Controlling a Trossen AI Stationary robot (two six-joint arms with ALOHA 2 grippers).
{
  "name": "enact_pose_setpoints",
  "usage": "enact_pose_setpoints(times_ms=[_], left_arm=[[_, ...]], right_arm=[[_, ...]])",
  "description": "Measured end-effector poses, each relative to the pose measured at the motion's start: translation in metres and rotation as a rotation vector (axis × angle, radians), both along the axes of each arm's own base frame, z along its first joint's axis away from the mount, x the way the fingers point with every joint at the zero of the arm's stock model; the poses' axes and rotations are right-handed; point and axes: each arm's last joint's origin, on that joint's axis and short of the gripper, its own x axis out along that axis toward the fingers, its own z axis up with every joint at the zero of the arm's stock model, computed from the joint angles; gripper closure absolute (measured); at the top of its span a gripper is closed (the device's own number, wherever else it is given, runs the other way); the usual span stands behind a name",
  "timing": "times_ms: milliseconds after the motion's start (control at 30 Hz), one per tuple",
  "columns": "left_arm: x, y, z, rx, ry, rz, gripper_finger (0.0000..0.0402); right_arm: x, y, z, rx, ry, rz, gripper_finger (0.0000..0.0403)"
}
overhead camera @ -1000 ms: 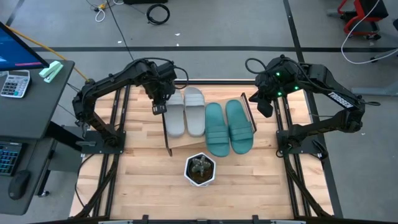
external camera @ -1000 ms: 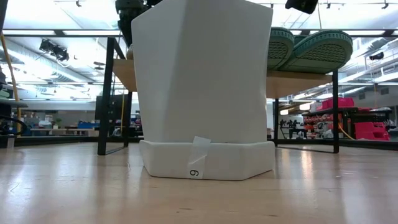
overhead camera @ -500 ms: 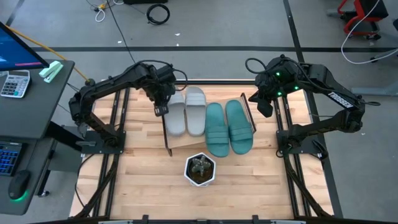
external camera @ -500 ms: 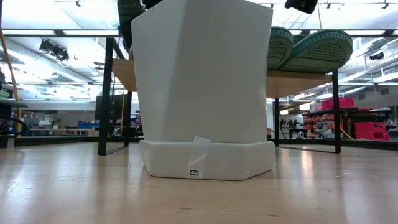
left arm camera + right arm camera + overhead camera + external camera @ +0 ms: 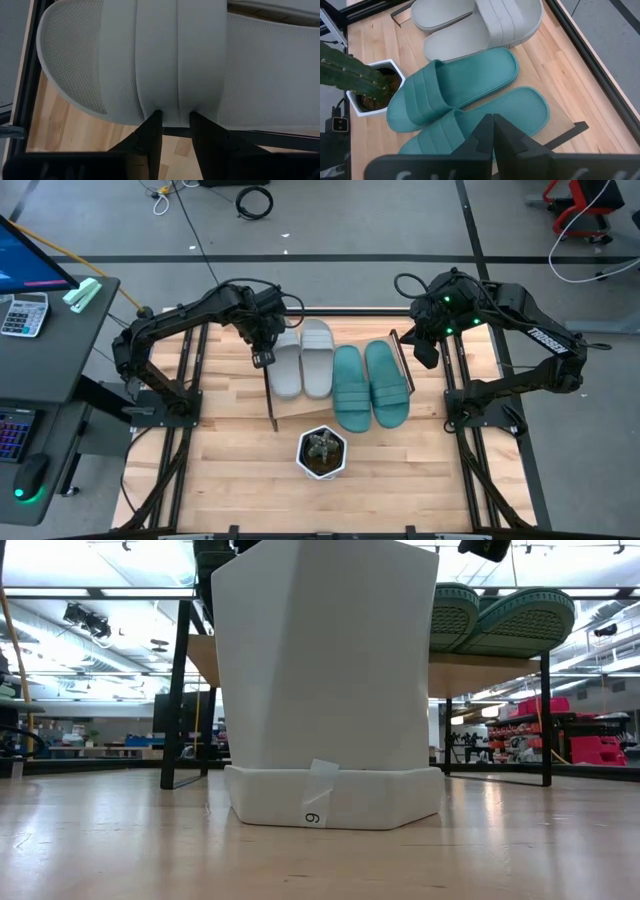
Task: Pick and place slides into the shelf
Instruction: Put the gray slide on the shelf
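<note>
Four slides lie side by side on the shelf [image 5: 300, 408]: a light grey pair [image 5: 300, 362] on its left half and a teal pair [image 5: 366, 385] on its right half. My left gripper [image 5: 264, 354] points down at the shelf's left end, against the outer grey slide [image 5: 175, 60], its fingers a narrow gap apart. My right gripper [image 5: 425, 345] hangs shut above the shelf's right end, over the teal slides [image 5: 455, 87], touching nothing. In the low view the teal soles [image 5: 500, 615] rest on the board [image 5: 200, 655]. My left gripper [image 5: 175, 116] reaches down from above, on the table's left side. Both fingertips [image 5: 155, 119] meet the outer grey slide where its strap joins the sole's left edge [image 5: 175, 109]. Nothing shows between the fingers behind their tips. The slide lies flat on the shelf board.
A white hexagonal pot with a cactus [image 5: 322, 452] stands on the table just near of the shelf and fills most of the low view [image 5: 325, 680]. Bare wooden tabletop [image 5: 230, 470] lies to the pot's left and right. A desk with a calculator [image 5: 25, 310] stands off the table's left.
My left gripper has moved a little toward the table's right edge. The shelf and all four slides on it have slid slightly to the right with it; in the low view the shelf's legs have shifted right. My right arm has kept still.
</note>
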Motion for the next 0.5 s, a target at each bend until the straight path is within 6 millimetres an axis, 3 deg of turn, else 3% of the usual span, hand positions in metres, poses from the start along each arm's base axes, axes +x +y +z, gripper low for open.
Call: enact_pose_setpoints(times_ms=[300, 500], left_arm=[[0.001, 0.000, -0.001, -0.006, -0.001, 0.011, 0.0294], [0.002, -0.001, -0.012, -0.032, 0.009, 0.017, 0.0294]], right_arm=[[0.000, 0.000, 0.000, 0.000, 0.000, 0.002, 0.0392], [0.000, 0.000, 0.000, 0.000, 0.000, 0.003, 0.0392]])
